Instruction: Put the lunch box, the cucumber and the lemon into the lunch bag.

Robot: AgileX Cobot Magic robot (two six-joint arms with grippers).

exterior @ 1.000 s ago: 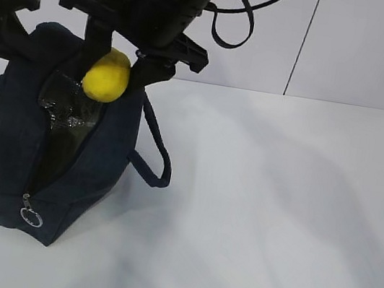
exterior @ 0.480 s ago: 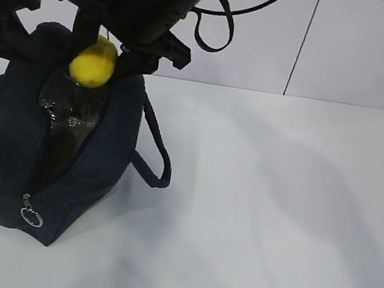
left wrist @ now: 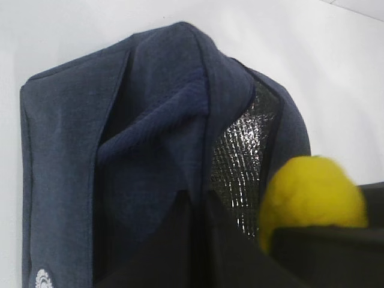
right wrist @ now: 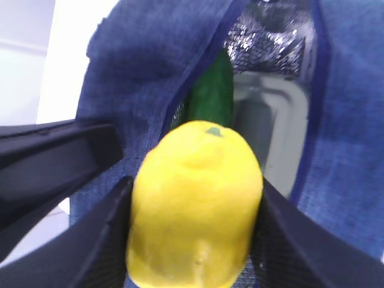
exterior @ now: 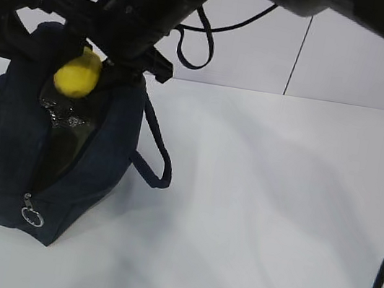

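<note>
Now, lemon [exterior: 77, 73]: clamped between the two fingers of the right tool [right wrist: 195, 240], hanging just above the open mouth of the lunch bag [exterior: 19, 153].
Right tool: closed firmly on the lemon, one finger on each side of it, stem end facing down toward the bag.
Left tool [exterior: 9, 9]: at the far rim of the bag, seemingly holding the fabric back; it is shut, most likely pinching the thin fabric.
Lunch bag: standing on the white surface [exterior: 275, 216], zipper undone, silver lining showing.
Cucumber [right wrist: 211, 93]: already inside the bag, lying lengthwise along the opening.
Lunch box [right wrist: 273, 129]: inside too, its pale lid beside the cucumber.
Key relation: the bag's opening lies directly below the lemon, so a straight descent and release looks like what remains.
Risk: the lemon could catch on the bag's rim.
</note>
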